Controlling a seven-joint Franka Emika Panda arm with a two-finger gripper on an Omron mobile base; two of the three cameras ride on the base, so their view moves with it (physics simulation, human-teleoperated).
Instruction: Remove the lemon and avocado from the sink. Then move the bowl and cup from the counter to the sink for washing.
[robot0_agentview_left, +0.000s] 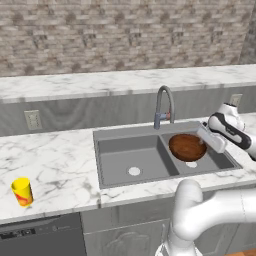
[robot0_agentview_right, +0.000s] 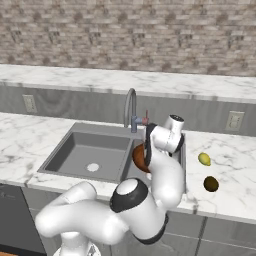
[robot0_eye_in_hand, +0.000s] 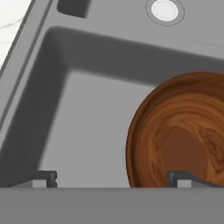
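Placing bowl in sink — done, jaws spread, empty.
Lemon, avocado out on table; cup left.

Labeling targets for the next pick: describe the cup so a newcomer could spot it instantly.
Start at the grey double-basin sink and go left along the marble counter to its front edge. The cup stands there alone: a small yellow tapered tumbler with a red-orange patch low on its side, unlike the wide brown bowl in the sink.
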